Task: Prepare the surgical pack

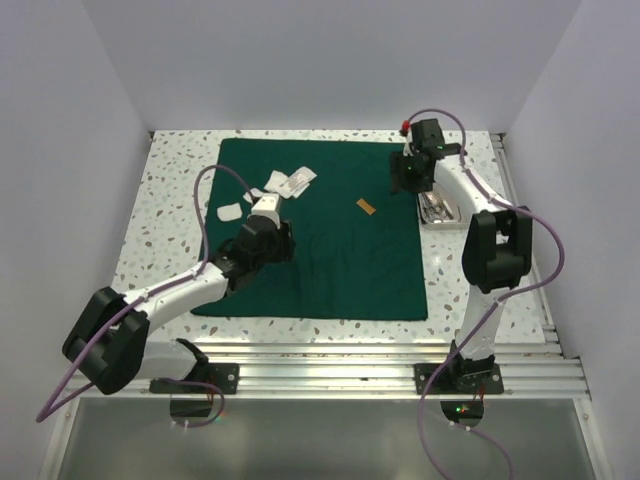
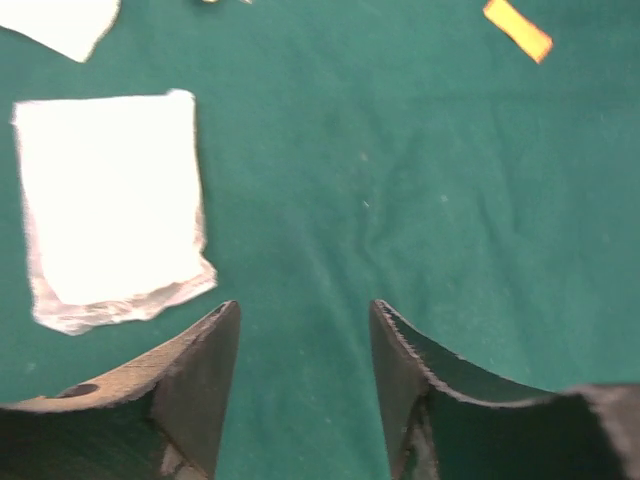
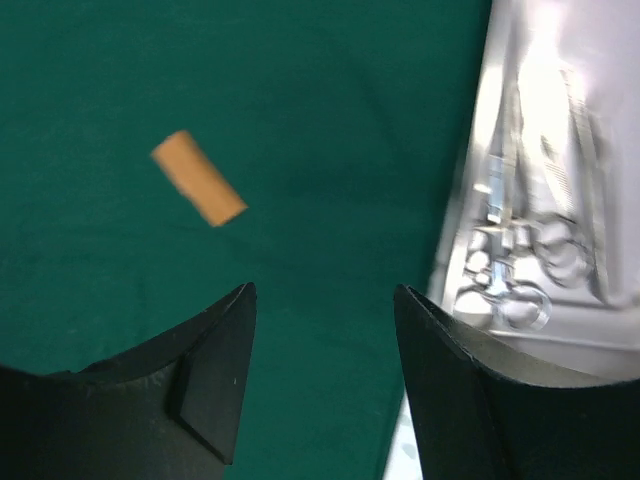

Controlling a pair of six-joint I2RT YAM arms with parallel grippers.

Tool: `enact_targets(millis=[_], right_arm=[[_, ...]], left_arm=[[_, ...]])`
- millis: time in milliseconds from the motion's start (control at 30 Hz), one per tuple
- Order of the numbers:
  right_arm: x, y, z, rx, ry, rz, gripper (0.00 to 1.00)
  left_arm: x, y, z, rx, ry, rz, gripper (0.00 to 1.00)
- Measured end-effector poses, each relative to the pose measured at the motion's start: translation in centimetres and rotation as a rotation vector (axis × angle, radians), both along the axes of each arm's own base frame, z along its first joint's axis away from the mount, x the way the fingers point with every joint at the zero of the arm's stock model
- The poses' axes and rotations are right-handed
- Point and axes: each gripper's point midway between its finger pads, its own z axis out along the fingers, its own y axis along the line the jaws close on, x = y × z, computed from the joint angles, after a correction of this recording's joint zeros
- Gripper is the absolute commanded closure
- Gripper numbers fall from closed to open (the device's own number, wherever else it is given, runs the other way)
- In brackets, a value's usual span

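A bare speckled margin of the table ran between the left wall and the left edge of the green cloth. The cloth lay spread flat and four-cornered, and a similar bare strip of table ran along its near edge.

The gauze pads were clustered in the cloth's far-left part. At least four could be seen from above, though some overlapped and the exact count could not be told. The left gripper hung just beside them over bare cloth. Its fingers stood moderately apart with nothing between them. One pad lay flat to the left of its fingers and the corner of a second showed beyond that.

The middle and the whole near half of the cloth were open, apart from the left arm reaching over the near-left corner.

One small orange strip lay alone right of centre, well apart from the pads. To its right, near the cloth's far-right edge, the right gripper was wide apart and held nothing.

One steel tray sat on the table against the cloth's right edge. It took up much of the narrow right margin. The instruments lay in it with their ring handles showing. They were too blurred to count.
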Motion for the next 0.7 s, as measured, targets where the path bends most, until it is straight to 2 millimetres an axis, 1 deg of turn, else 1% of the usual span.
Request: enact_targets(millis=[100,200,333,433,500,600,700], right_arm=[[-0.1,3.1,-0.1,0.004,-0.011,0.103,0.39],[1.0,4.9,-0.3,0.003,-0.027,0.166,0.42],[2.6,6.0,-1.7,-0.020,-0.024,0.209,0.42],[3.5,6.7,-3.3,-0.038,-0.008,0.240,0.41],[3.5,7.1,-4.6,-0.049,0.013,0.258,0.39],[2.9,7.6,-6.0,-0.060,0.049,0.288,0.38],[2.6,8.1,-6.7,-0.070,0.060,0.316,0.38]], left_arm=[[0.5,1.1,0.3,-0.003,-0.012,0.035,0.39],[0.7,2.6,0.0,0.001,-0.012,0.079,0.36],[0.8,3.9,-0.6,0.013,-0.004,0.113,0.36],[0.7,4.2,-0.8,0.017,-0.002,0.121,0.36],[0.7,4.2,-0.9,0.019,0.000,0.121,0.36],[0.7,4.2,-0.9,0.018,-0.001,0.121,0.35],[0.7,4.2,-0.9,0.017,-0.003,0.120,0.35]])
